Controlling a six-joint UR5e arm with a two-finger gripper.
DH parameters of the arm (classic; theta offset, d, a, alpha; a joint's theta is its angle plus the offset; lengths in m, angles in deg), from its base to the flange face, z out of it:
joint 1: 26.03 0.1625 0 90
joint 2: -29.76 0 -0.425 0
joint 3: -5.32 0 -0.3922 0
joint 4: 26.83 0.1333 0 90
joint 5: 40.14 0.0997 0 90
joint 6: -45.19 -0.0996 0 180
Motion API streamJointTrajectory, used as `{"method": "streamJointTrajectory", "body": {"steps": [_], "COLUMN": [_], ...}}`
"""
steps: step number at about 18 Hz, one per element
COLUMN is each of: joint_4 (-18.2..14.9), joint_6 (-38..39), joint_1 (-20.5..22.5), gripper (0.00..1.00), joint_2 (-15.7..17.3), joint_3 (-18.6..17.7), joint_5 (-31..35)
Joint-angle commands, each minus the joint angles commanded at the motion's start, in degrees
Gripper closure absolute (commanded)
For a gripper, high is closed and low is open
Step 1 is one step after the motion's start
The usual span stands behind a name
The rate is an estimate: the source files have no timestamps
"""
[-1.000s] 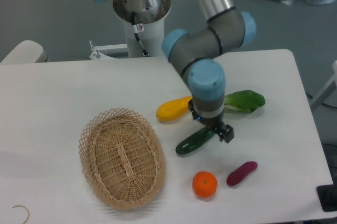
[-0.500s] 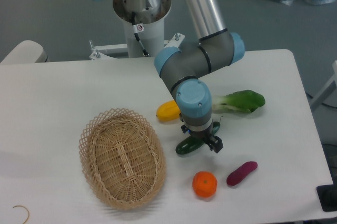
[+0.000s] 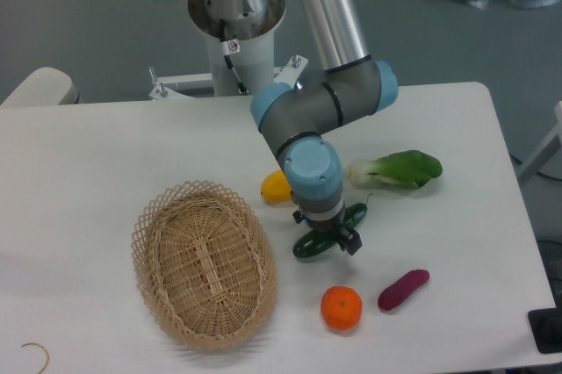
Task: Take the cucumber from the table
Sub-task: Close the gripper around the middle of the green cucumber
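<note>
Looking from the fixed camera, we see the hand [image 3: 328, 240] pointing down directly over the middle of the cucumber [image 3: 309, 245], with the wrist housing covering most of the fingers; we cannot tell whether they are spread or pinching it. The cucumber lies on the white worktop [image 3: 105, 154], one dark green end showing left of the hand and the other showing at its upper right. Just behind the arm, a yellow fruit [image 3: 275, 187] is partly hidden. To the right lies a bok choy [image 3: 397, 169]. Nearer the front edge we see an orange [image 3: 341, 307] and, beside it, a purple piece [image 3: 403, 289]. A wicker basket [image 3: 204, 264] sits to the left.
</note>
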Motion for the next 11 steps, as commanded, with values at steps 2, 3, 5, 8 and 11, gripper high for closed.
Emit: {"method": "streamJointTrajectory", "body": {"steps": [2,3,5,8,11], "joint_4": [0.6,0.6,0.5,0.5,0.4], "joint_6": [-0.1,-0.2,-0.9,-1.0,-1.1], "joint_1": [0.0,0.0,0.0,0.0,0.1], "gripper": [0.05,0.18,0.37,0.54,0.64], "joint_2": [-0.2,-0.2,0.0,0.3,0.7], "joint_3": [-0.1,-0.1,0.0,0.1,0.3], "joint_5": [0.1,0.1,-0.1,-0.1,0.0]}}
